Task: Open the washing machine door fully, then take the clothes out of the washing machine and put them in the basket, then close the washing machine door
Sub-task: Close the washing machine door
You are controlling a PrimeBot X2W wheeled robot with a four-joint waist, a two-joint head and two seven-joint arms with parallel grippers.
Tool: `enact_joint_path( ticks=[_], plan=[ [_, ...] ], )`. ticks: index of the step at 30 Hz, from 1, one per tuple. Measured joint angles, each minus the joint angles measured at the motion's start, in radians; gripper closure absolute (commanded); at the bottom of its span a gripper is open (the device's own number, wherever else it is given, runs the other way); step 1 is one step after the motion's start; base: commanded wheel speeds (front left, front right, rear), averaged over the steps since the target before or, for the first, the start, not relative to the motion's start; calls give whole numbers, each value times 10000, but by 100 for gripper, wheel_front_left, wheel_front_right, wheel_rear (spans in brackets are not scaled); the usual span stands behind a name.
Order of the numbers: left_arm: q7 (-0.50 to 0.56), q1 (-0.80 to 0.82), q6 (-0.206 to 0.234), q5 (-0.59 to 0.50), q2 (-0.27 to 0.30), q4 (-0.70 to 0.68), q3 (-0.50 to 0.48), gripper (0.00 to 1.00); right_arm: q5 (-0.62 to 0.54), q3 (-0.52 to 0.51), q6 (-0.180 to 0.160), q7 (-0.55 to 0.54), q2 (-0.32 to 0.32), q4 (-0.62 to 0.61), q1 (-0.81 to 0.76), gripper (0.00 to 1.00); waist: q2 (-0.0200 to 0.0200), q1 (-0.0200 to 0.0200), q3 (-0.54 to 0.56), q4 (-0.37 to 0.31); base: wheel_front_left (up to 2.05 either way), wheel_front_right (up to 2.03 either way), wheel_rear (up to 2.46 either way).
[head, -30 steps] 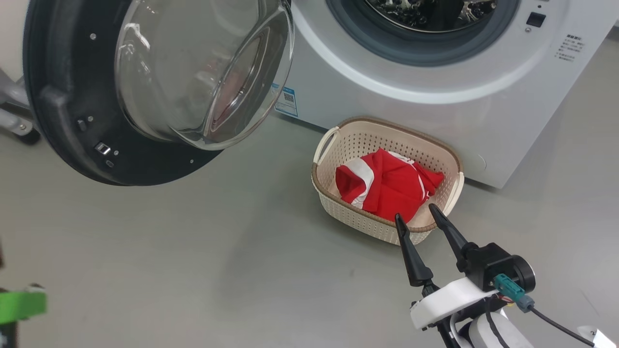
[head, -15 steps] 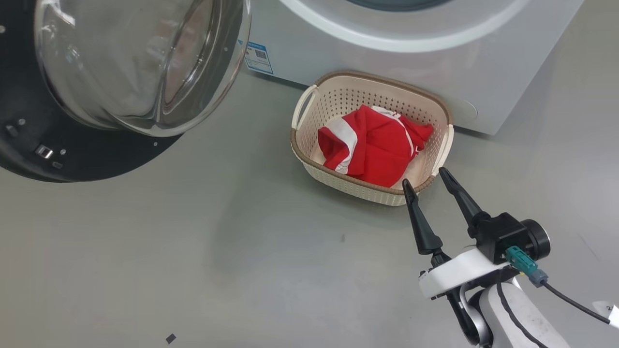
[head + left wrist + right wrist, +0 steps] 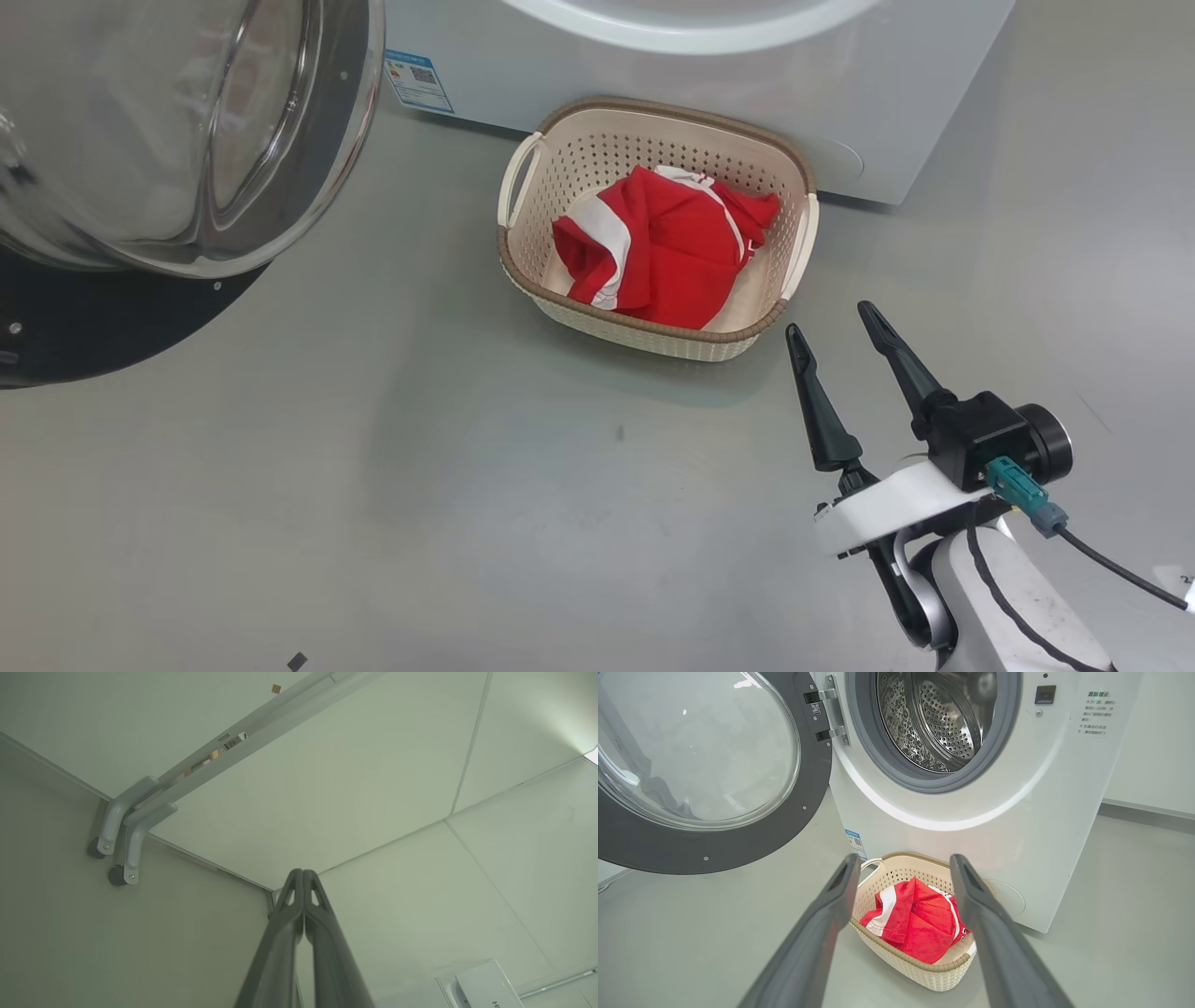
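The washing machine door (image 3: 140, 159) hangs wide open at the upper left, its black rim and glass bowl also plain in the right wrist view (image 3: 698, 772). The washing machine (image 3: 1017, 812) shows a bare steel drum (image 3: 938, 718). Red clothes (image 3: 653, 247) with white stripes lie in the cream basket (image 3: 523, 168) on the floor before the machine; the right wrist view shows clothes (image 3: 920, 919) and basket (image 3: 924, 975) too. My right gripper (image 3: 831, 322) stands open and empty, just right of the basket and apart from it. My left gripper (image 3: 303, 873) is shut on nothing, pointing at pale panels.
Grey floor (image 3: 420, 485) spreads in front of the basket and to its left. A blue label (image 3: 418, 82) sits low on the machine's front. In the left wrist view two grey legs with castors (image 3: 121, 835) stand against the panels.
The head camera has tilted down and turned, so the drum has left its view and the basket sits higher. The right gripper now stands right of the basket, still open.
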State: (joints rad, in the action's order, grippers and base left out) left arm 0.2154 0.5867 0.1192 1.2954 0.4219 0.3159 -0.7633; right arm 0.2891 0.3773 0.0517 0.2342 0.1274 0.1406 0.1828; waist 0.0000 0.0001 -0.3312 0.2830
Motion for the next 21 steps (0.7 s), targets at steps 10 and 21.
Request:
enact_joint_path(
  ticks=[10, 21],
  plan=[
    [1446, 1106, 125, 1388, -17, 1774, -756, 100, 2, -36, 29, 4, -10, 52, 145, 0, 0, -1, -79, -445, 0, 0, 0],
    [2284, 1570, 123, 1415, -38, 4008, -554, 100, 2, -123, 29, 38, -15, 71, 154, 0, 0, -1, -99, -672, 0, 0, 0]
  ],
)
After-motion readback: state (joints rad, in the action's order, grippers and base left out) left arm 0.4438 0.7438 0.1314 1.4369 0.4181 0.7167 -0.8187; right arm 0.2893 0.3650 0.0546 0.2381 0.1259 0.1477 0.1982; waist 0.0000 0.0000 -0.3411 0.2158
